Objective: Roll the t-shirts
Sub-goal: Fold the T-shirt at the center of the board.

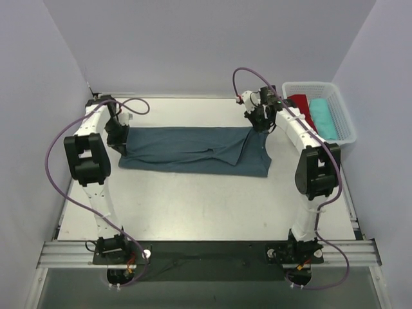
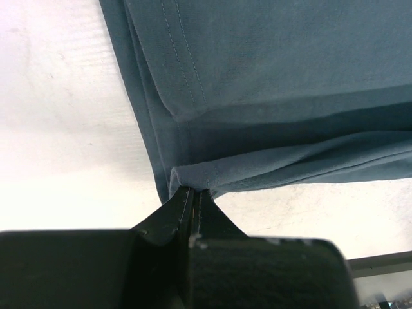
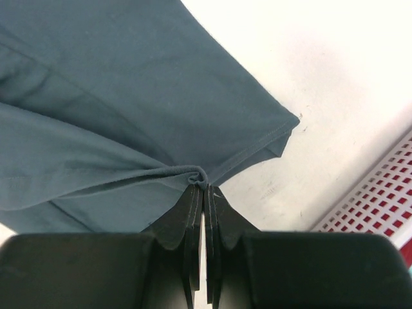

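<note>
A slate-blue t-shirt point(image 1: 193, 149) lies folded into a long band across the far half of the table. My left gripper point(image 1: 120, 143) is shut on its left end; in the left wrist view the fingertips point(image 2: 194, 191) pinch a fold of the blue cloth point(image 2: 270, 96). At the band's right end my right gripper point(image 1: 259, 123) is shut on the far edge, and the right wrist view shows a puckered bit of t-shirt point(image 3: 116, 116) between the tips point(image 3: 206, 187). A red t-shirt point(image 1: 301, 107) and a turquoise one point(image 1: 324, 118) lie in the basket.
A white mesh basket point(image 1: 339, 111) stands at the table's far right, close to my right arm; its wall point(image 3: 380, 199) shows in the right wrist view. Bare white tabletop point(image 1: 206, 206) lies between the shirt and the arm bases.
</note>
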Action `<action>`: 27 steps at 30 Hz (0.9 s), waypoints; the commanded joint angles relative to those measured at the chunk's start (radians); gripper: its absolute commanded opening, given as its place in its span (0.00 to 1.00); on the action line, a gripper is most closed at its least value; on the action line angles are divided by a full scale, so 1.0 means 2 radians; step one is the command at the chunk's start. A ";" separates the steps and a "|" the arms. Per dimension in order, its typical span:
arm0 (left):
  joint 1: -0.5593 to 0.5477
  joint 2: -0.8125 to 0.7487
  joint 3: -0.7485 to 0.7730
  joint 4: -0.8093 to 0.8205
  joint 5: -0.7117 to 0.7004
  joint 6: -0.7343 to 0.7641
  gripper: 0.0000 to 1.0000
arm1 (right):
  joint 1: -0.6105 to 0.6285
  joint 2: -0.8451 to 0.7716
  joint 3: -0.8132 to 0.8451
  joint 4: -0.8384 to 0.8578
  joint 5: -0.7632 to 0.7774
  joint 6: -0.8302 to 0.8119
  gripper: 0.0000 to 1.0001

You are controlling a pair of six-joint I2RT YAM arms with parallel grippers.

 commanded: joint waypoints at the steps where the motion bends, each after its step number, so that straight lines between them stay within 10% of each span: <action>1: -0.003 0.009 0.038 0.001 -0.024 -0.004 0.00 | -0.002 0.026 0.033 0.002 0.016 0.006 0.00; 27: -0.009 0.002 0.054 0.007 -0.037 -0.007 0.00 | 0.018 0.079 0.077 0.042 0.070 0.024 0.00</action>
